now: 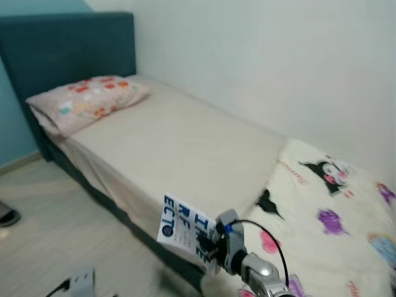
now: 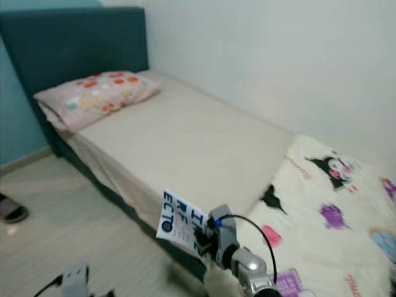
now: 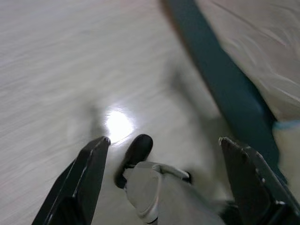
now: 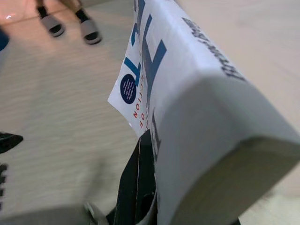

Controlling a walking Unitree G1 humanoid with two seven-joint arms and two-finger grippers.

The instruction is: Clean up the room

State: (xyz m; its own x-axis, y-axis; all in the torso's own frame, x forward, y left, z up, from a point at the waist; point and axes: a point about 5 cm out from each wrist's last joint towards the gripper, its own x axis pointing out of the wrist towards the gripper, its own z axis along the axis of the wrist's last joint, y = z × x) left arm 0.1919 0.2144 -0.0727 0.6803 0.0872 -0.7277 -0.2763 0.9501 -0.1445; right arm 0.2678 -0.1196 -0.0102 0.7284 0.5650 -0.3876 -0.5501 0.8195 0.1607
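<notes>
One book: a white paperback [image 1: 185, 230] with blue lettering, held in the air just off the bed's long floor-side edge.
Right gripper [image 1: 213, 246]: fingers clamped on the book's lower edge near the spine.
Handling: thick, fairly stiff, probably moderately heavy; glossy cover may slip, so hold close to the spine.
Left gripper [image 3: 164, 187]: fingers spread apart, holding nothing, well above the floor [image 3: 56, 70].
Bed [image 1: 179, 142]: beige sheet, pink pillow [image 1: 83, 102] at the headboard end, cartoon-print blanket [image 1: 334, 223] at the other.
</notes>
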